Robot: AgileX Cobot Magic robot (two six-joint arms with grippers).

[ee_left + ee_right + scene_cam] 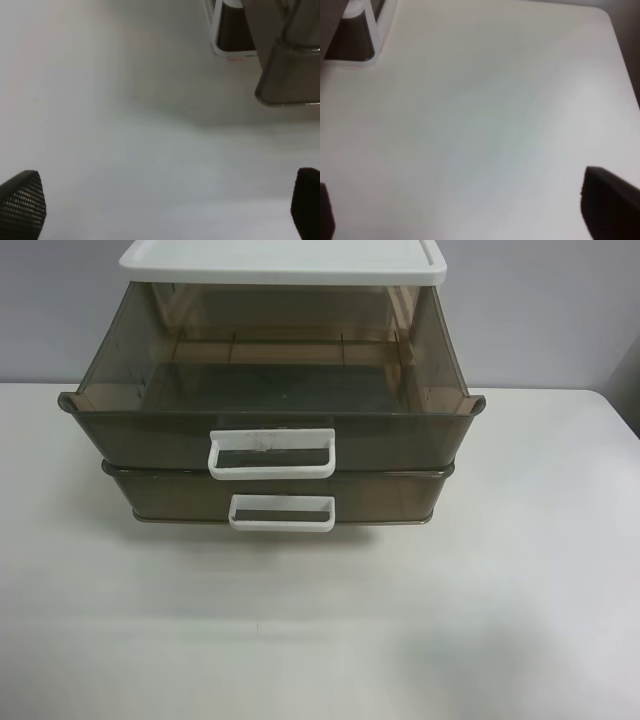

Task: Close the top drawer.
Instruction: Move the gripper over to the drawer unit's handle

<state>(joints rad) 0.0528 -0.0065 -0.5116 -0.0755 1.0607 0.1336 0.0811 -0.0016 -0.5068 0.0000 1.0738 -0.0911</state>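
White table (520,580), top drawer (270,400) at 12 o'clock (pulled out); left gripper (165,205) and right gripper (470,210) spread wide.

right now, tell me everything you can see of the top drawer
The top drawer is wide, shallow, see-through smoky-brown plastic, with a white loop handle centred on its front, faint dark scuffs on the top bar. It is pulled well out, level, from under the white lid, overhanging the lower drawer beneath. It looks empty; nothing else is seen touching it.
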